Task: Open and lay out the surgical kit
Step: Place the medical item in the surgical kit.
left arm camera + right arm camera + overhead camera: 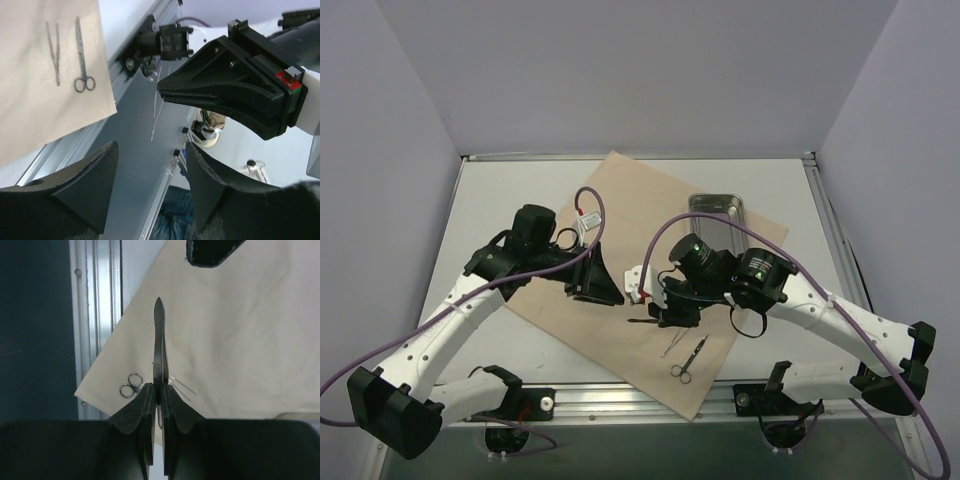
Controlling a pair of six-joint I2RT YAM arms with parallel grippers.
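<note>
Tan wrap sheet (pixel 630 200) lies spread across the table (pixel 500 190), with the steel tray (pixel 718 205) on its far right part. Left gripper (pixel 151 147) hovers mid-sheet, jaws spread. Right gripper (pixel 157 389) pinches the held tweezers (pixel 160 347). Loose tweezers (pixel 675 343) and scissors (pixel 688 362) lie by the near corner.

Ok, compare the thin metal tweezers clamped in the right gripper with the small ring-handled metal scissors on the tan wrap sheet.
The tweezers are pinched in the shut right gripper; the scissors lie loose on the wrap sheet. The tweezers taper to a single point with no loops; the scissors end in two finger rings. Both are thin metal instruments.
</note>
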